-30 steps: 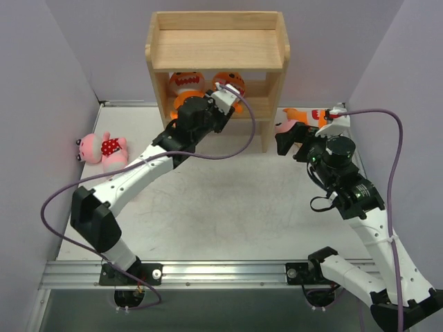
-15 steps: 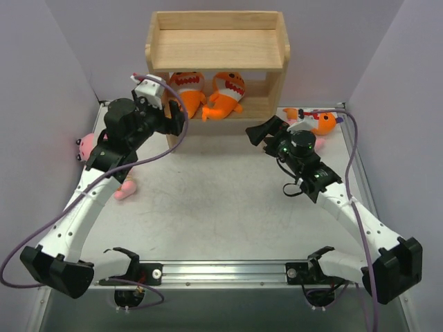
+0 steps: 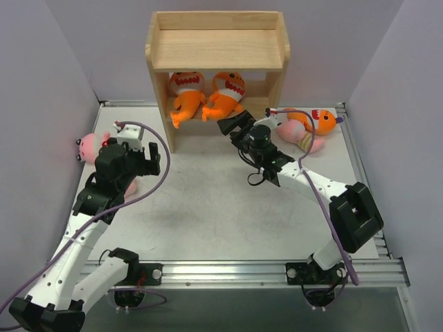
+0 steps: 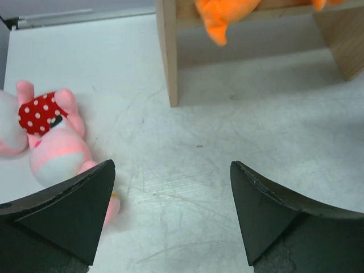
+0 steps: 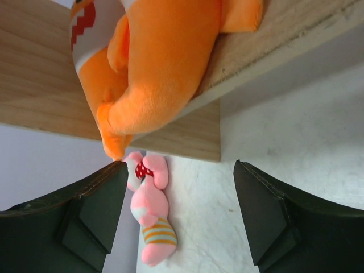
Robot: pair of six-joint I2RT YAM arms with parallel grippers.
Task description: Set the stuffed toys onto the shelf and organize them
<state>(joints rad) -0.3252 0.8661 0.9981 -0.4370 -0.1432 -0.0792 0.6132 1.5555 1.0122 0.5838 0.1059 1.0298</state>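
Two orange fish toys [image 3: 187, 91] [image 3: 226, 90] lie side by side on a lower tier of the wooden shelf [image 3: 218, 48]. A third orange fish [image 3: 322, 122] and a striped pink doll [image 3: 302, 133] lie on the table right of the shelf. A pink doll in red polka-dots [image 3: 91, 146] [image 4: 48, 133] lies at the far left. My left gripper [image 3: 148, 160] [image 4: 170, 219] hangs open over bare table just right of that doll. My right gripper [image 3: 233, 125] [image 5: 177, 219] is open in front of the shelf, below one fish [image 5: 162, 62]. Beyond it lie pink dolls [image 5: 149, 207], one striped.
The shelf's left leg [image 4: 166, 57] stands ahead of my left gripper, with an orange tail [image 4: 219, 20] hanging over the tier edge. Grey walls close in the table on the left and right. A metal rail [image 3: 221, 271] runs along the near edge.
My left gripper has opened, pulled back from the shelf and dropped left, leaving the second fish on the tier. My right arm swung left from the right-hand toys to the shelf front.
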